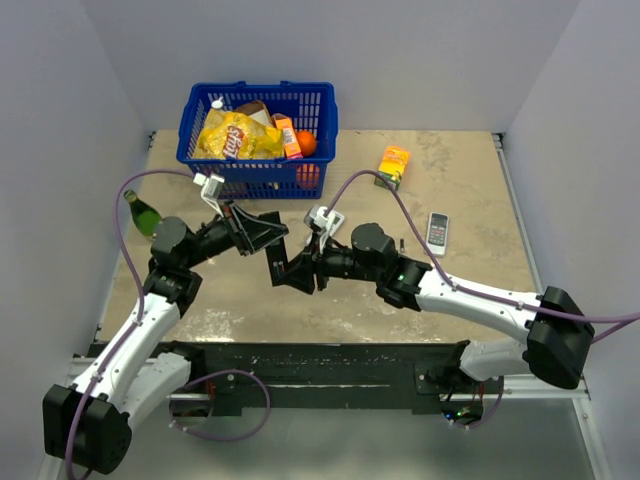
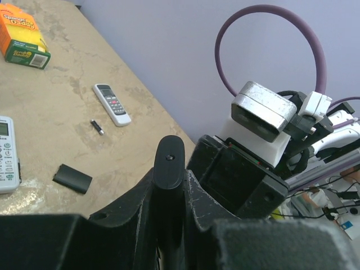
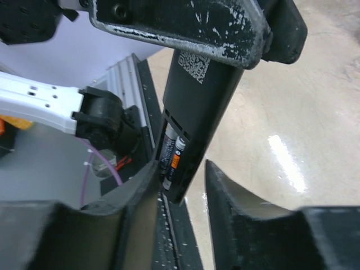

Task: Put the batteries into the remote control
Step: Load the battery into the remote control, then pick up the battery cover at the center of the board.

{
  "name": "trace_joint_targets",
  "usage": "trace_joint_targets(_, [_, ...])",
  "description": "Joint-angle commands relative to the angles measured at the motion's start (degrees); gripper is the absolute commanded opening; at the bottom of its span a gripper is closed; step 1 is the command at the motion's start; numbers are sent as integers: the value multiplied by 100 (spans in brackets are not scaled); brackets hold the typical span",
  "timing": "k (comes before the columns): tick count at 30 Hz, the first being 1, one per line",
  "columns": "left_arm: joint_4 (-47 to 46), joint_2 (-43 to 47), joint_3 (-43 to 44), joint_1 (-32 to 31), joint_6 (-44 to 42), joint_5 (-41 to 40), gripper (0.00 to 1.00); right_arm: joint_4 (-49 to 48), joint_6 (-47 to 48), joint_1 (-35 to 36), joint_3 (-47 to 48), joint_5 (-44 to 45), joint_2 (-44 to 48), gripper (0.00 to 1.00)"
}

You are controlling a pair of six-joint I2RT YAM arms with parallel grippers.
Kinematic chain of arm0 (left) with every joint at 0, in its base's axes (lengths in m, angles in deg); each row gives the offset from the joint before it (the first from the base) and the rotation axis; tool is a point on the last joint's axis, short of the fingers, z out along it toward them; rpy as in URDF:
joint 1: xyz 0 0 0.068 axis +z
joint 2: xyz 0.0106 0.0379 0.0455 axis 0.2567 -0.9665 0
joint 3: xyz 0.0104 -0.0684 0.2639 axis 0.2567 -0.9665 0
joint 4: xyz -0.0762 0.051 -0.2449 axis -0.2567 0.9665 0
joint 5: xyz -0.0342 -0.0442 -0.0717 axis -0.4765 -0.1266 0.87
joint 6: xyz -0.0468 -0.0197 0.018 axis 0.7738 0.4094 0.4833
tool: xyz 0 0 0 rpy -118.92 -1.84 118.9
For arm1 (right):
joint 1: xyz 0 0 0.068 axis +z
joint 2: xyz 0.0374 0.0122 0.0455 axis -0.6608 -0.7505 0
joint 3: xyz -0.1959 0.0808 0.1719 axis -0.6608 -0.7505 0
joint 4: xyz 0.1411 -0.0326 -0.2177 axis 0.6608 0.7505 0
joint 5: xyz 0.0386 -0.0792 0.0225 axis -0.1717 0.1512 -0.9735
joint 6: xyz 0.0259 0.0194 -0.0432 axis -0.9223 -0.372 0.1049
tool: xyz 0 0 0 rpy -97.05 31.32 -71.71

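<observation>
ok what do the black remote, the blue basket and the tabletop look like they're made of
Remote: matte black plastic, likely; dull sheen, moulded slots. Basket: glossy blue plastic, moulded lattice walls. Table: mottled beige, stone-like or laminate; it reflects light, so smooth, but the look leaves it open.

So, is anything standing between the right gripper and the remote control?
Nothing visible does. The remote control, clamped in the left gripper, has its end between the open fingers of the right gripper; the batteries show in its uncovered compartment.
</observation>
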Motion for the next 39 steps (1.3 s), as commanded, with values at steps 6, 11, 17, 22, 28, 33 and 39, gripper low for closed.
trace_joint_targets(6, [-820, 78, -95, -18, 302, 484, 0, -527, -251, -202, -33, -416, -12, 0])
trace_joint_targets(11, [-741, 113, -34, -18, -58, 545, 0, -412, -295, -220, 3, -390, 23, 19])
trace_joint_targets(17, [-170, 148, 194, -18, -655, 361, 0, -307, -242, -220, 3, -372, 190, 59])
trace_joint_targets(22, [1005, 201, 528, -18, -1420, -409, 0, 297, -23, -220, 29, 207, 480, 75])
trace_joint_targets(28, [2631, 420, 1012, -18, -2405, -2309, 0, 1861, 127, -228, 336, 1971, 630, 84])
trace_joint_targets(33, [2827, 605, 942, 17, -2660, -3276, 0, 3337, -31, -255, 661, 3702, 384, 85])
trace_joint_targets(39, [2740, 667, 916, 140, -2704, -3374, 0, 4349, -251, -395, 1004, 4347, -468, 84])
